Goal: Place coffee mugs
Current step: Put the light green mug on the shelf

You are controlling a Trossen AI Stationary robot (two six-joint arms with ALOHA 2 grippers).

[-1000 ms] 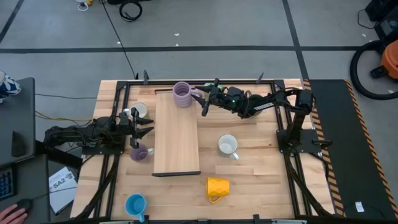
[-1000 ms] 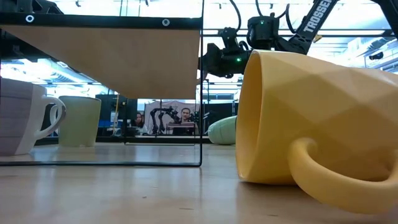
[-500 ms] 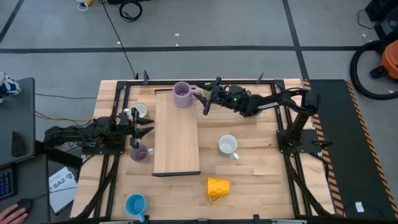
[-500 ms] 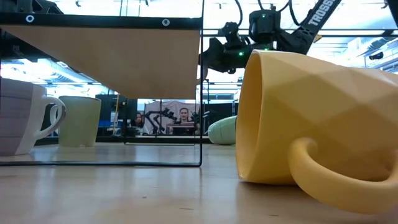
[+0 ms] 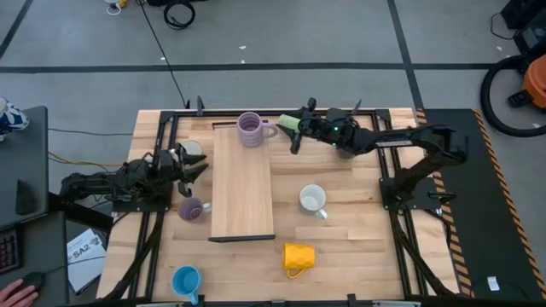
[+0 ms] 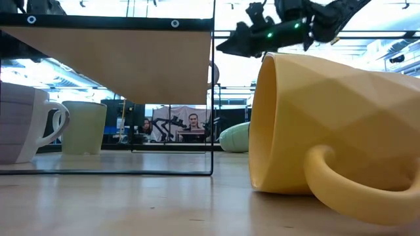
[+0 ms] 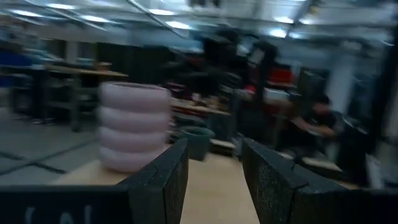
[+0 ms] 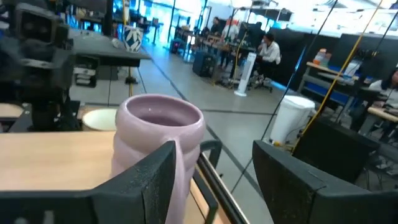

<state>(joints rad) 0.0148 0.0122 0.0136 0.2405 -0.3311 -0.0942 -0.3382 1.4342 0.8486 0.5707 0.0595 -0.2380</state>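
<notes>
A lavender mug stands upright on the far end of the raised wooden board, its handle toward the right. My right gripper hovers open and level just right of it, touching nothing; in the right wrist view the mug stands ahead of the fingers. A light green mug lies under that gripper. My left gripper waits open at the board's left side, between a white mug and a second lavender mug. Another white mug, a blue mug and a tipped yellow mug sit nearer.
The board stands on a thin black frame above the tabletop. The yellow mug lies on its side close to the low camera. Black rails border the table. Bare tabletop shows right of the board around the white mug.
My right gripper has risen and drawn back from the lavender mug toward the table's right edge, tipping from slanting down to level; its fingers stay open. The light green mug under it has come into view. My left gripper has turned a little in place.
</notes>
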